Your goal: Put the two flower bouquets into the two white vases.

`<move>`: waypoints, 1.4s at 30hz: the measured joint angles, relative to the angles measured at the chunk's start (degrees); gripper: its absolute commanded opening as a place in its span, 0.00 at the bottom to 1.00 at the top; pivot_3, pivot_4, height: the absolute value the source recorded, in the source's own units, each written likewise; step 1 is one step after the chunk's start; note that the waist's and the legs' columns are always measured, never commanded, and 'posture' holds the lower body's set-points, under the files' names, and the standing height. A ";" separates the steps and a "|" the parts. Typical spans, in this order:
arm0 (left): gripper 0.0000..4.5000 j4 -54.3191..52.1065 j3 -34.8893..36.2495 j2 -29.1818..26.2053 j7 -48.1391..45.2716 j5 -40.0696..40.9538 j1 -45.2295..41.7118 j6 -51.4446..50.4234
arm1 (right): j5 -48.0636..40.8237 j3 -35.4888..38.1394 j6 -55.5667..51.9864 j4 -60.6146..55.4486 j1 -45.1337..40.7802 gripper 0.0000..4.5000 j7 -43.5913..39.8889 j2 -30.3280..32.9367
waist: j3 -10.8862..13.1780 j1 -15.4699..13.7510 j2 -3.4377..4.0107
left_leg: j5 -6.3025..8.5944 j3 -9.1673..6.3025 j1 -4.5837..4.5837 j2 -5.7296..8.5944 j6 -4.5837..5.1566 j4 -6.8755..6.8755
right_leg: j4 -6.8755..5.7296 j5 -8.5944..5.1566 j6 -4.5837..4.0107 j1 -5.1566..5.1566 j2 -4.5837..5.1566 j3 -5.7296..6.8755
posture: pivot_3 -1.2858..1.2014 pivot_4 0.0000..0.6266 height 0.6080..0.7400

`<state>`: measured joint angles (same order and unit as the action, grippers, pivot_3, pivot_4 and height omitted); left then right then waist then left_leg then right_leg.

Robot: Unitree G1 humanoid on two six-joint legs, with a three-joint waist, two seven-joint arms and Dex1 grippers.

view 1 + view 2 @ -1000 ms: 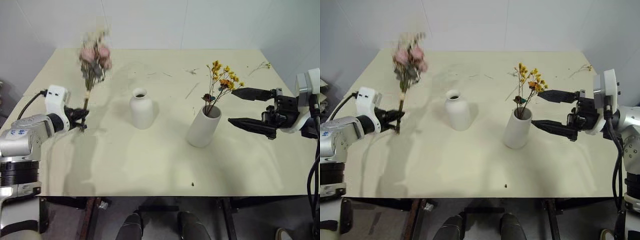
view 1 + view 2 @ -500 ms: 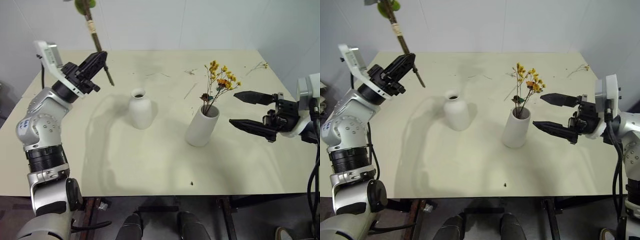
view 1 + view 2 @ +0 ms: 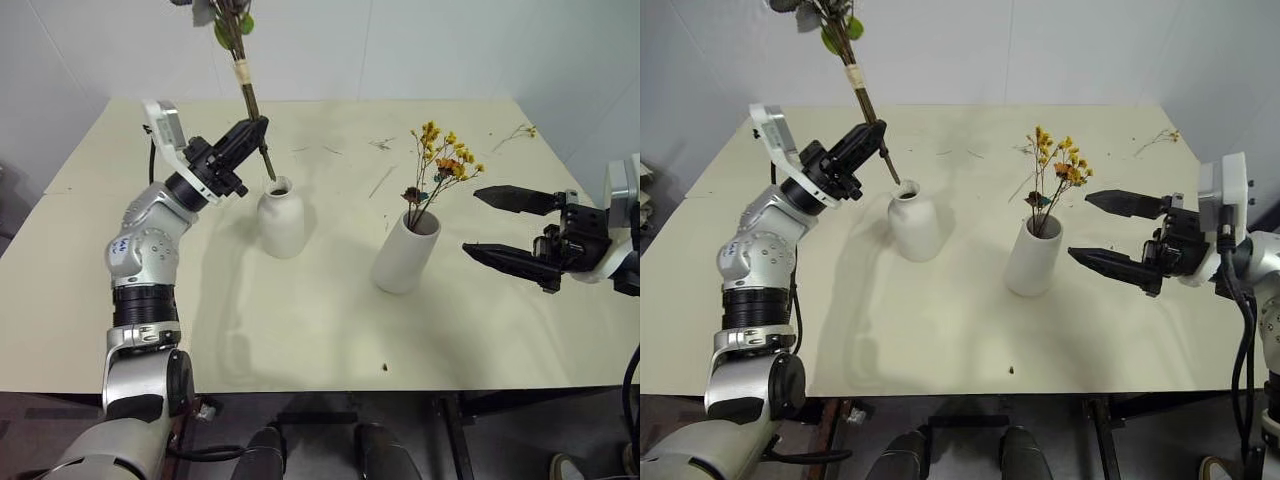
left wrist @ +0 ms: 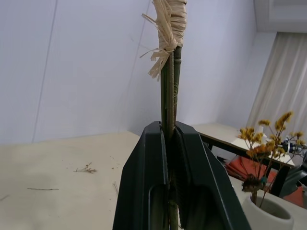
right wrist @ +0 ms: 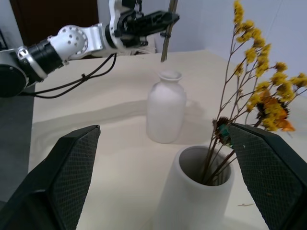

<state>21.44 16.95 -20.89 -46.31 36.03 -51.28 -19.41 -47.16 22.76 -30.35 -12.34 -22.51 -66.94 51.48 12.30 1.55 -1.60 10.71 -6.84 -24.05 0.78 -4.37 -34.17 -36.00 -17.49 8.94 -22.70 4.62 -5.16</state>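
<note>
Left eye view: our left gripper point(image 3: 252, 133), clamped on the rose bouquet point(image 3: 243, 75), angles stems from eleven o'clock toward the bottle vase point(image 3: 281, 216) mouth. Our right gripper point(image 3: 507, 226) waits, jaws apart, at three o'clock of the filled cylinder vase point(image 3: 405, 255).

Both head views look forward and down from above the near edge of the table point(image 3: 300, 330), taking in its whole top and the wall behind (the pair differ by a slight sideways offset). The left wrist view looks close along the left gripper point(image 4: 169, 143) toward the wall. The right wrist view sits low, facing across the table past the cylinder vase point(image 5: 194, 201); it shares the bottle vase point(image 5: 165, 112) with the head views.
</note>
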 measured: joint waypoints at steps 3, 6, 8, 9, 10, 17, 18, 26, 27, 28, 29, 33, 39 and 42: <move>0.01 4.44 -0.04 0.97 -0.92 -0.85 -0.03 3.56 | -0.58 0.73 -0.63 -1.15 1.08 1.00 0.99 0.02 | 0.00 -0.03 0.00 | 0.01 0.00 0.00 0.00 0.01 0.00 | 0.05 0.01 0.02 0.04 0.00 0.00 | 0.52 0.24 1.00; 0.01 7.31 -0.16 1.56 -1.72 -1.80 -0.04 5.74 | -1.22 1.33 -1.06 -1.96 1.88 1.00 1.87 0.02 | 0.00 -0.05 0.00 | 0.01 -0.01 -0.01 0.00 0.01 0.00 | 0.07 0.02 0.04 0.04 0.00 0.00 | 0.52 0.24 1.00; 0.01 8.92 -0.15 1.98 -2.17 -2.31 -0.07 7.62 | -1.45 1.95 -1.08 -2.42 2.27 1.00 2.56 0.01 | 0.00 -0.07 0.00 | 0.01 -0.01 0.00 0.00 0.01 0.00 | 0.07 0.03 0.04 0.05 0.00 0.00 | 0.52 0.24 1.00; 0.01 9.83 -0.15 2.15 -2.44 -2.62 -0.08 8.62 | -1.57 2.35 -1.08 -2.75 2.63 1.00 2.95 0.01 | 0.00 -0.08 0.00 | 0.01 -0.01 0.00 0.00 0.01 0.00 | 0.07 0.03 0.04 0.05 0.00 0.01 | 0.52 0.24 1.00; 0.01 10.99 -0.14 2.24 -2.71 -2.78 -0.08 9.57 | -1.84 2.45 -1.08 -3.07 2.83 1.00 3.24 0.00 | 0.00 -0.06 0.00 | 0.01 0.00 0.00 0.00 0.01 0.00 | 0.07 0.03 0.04 0.05 0.00 0.00 | 0.52 0.24 1.00; 0.01 13.59 -0.62 4.22 -4.49 -3.87 -0.07 13.08 | -3.02 2.46 -1.12 -4.16 3.67 1.00 5.00 -0.32 | 0.00 -0.09 0.00 | 0.01 -0.01 0.00 0.01 0.01 0.00 | 0.08 0.04 0.05 0.06 0.00 0.00 | 0.52 0.24 1.00; 0.01 13.64 -0.75 4.38 -4.80 -4.11 -0.08 13.78 | -3.23 2.46 -1.12 -4.31 3.68 1.00 5.19 -0.32 | 0.00 -0.06 0.00 | 0.01 -0.01 0.00 0.00 0.02 0.00 | 0.08 0.04 0.05 0.06 0.00 0.00 | 0.52 0.24 1.00; 0.07 15.55 -1.67 4.12 -8.14 -5.86 -0.05 17.68 | -3.86 2.45 -1.11 -4.83 3.69 1.00 6.56 -0.56 | 0.00 -0.08 0.00 | 0.01 -0.01 0.00 0.01 0.02 0.00 | 0.09 0.04 0.05 0.06 0.00 0.00 | 0.52 0.24 1.00; 0.15 15.50 -1.77 4.00 -8.50 -5.95 -0.01 17.68 | -3.87 2.44 -1.11 -4.98 3.69 1.00 6.64 -0.63 | 0.00 -0.08 0.00 | 0.01 -0.01 0.00 0.01 0.02 0.00 | 0.10 0.04 0.05 0.06 0.00 0.00 | 0.52 0.24 1.00; 0.21 15.21 -1.97 3.80 -8.94 -6.02 0.25 17.66 | -3.89 2.44 -1.11 -5.19 3.68 1.00 6.77 -0.69 | 0.00 -0.05 0.00 | 0.01 -0.01 0.00 0.01 0.02 0.00 | 0.10 0.04 0.05 0.06 0.00 0.00 | 0.52 0.24 1.00; 0.27 14.90 -2.28 3.38 -9.46 -6.03 0.61 17.58 | -3.90 2.43 -1.11 -5.37 3.68 1.00 6.88 -0.71 | 0.00 -0.01 0.00 | 0.01 -0.01 0.00 0.00 0.02 0.01 | 0.10 0.04 0.05 0.06 0.00 0.00 | 0.52 0.24 1.00; 0.56 14.66 -2.31 1.61 -10.16 -6.66 2.02 17.99 | -3.92 2.43 -1.09 -5.43 3.68 1.00 7.32 -1.13 | 0.00 -0.01 0.00 | 0.01 -0.02 0.01 0.00 0.02 0.02 | 0.09 0.04 0.05 0.06 0.00 0.01 | 0.52 0.24 1.00; 0.97 14.38 -3.11 -1.32 -11.45 -8.27 2.27 18.20 | -3.87 1.87 -0.91 -5.46 3.34 1.00 7.79 -2.85 | 0.00 -0.06 0.00 | 0.01 -0.03 0.01 0.00 0.02 0.02 | 0.10 0.05 0.05 0.07 0.00 0.01 | 0.52 0.24 1.00; 0.99 12.92 -4.00 -3.98 -12.69 -9.30 2.32 17.87 | -3.84 1.06 -0.87 -5.52 3.36 1.00 8.04 -3.43 | 0.00 0.05 0.00 | 0.01 -0.02 0.00 -0.01 0.02 0.03 | 0.11 0.05 0.05 0.07 0.00 0.01 | 0.52 0.24 1.00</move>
<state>34.36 12.95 -24.86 -59.01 26.73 -48.96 -1.54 -51.00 23.82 -31.22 -17.85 -19.15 -58.89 48.05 12.30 1.60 -1.60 10.72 -6.86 -24.05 0.77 -4.35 -34.13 -35.89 -17.44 8.99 -22.64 4.61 -5.15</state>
